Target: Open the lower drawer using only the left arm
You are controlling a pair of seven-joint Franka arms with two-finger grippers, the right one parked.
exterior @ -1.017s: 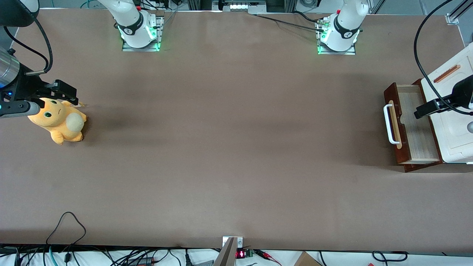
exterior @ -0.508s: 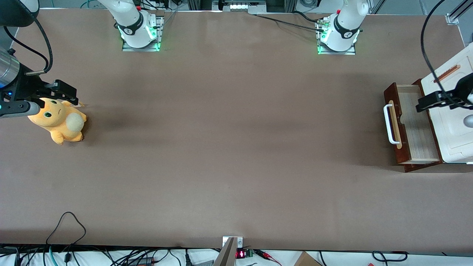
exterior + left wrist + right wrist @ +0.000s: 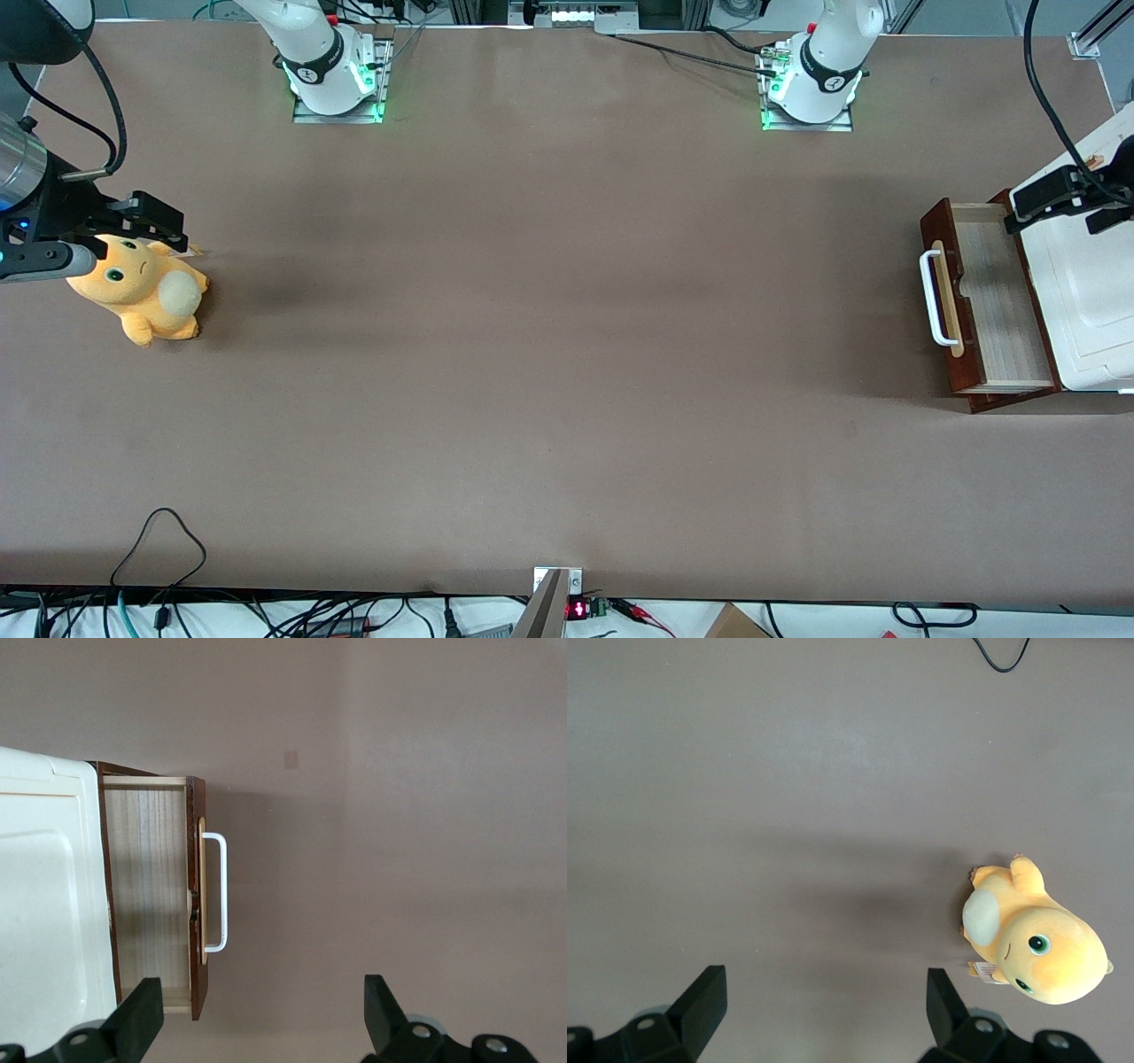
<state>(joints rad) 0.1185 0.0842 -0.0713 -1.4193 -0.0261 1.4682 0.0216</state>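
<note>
A broad brown matte table (image 3: 549, 337) fills the scene, with a fringe of black cables and small electronics along its edge nearest the front camera and two white arm bases lit green at the edge farthest from it. At the working arm's end stands a white cabinet with a moulded top (image 3: 1094, 301), and from it the dark reddish-brown wooden lower drawer (image 3: 988, 306) is pulled out, its pale wood inside bare and its white loop handle (image 3: 930, 297) on a pale strip facing the middle of the table.

The front view shows the soft orange plush toy (image 3: 142, 288) lying toward the parked arm's end; the right wrist view shows it too, with a cream belly and green eyes. The left wrist view looks straight down on the lower drawer (image 3: 155, 895) and its handle (image 3: 217, 895), detail the front view gives only smaller.

The slim black gripper (image 3: 1045, 199) of the left arm hangs above the cabinet's corner, farther from the front camera than the handle and well apart from it, holding nothing. In the left wrist view its two black fingers (image 3: 137, 1023) stand wide apart
</note>
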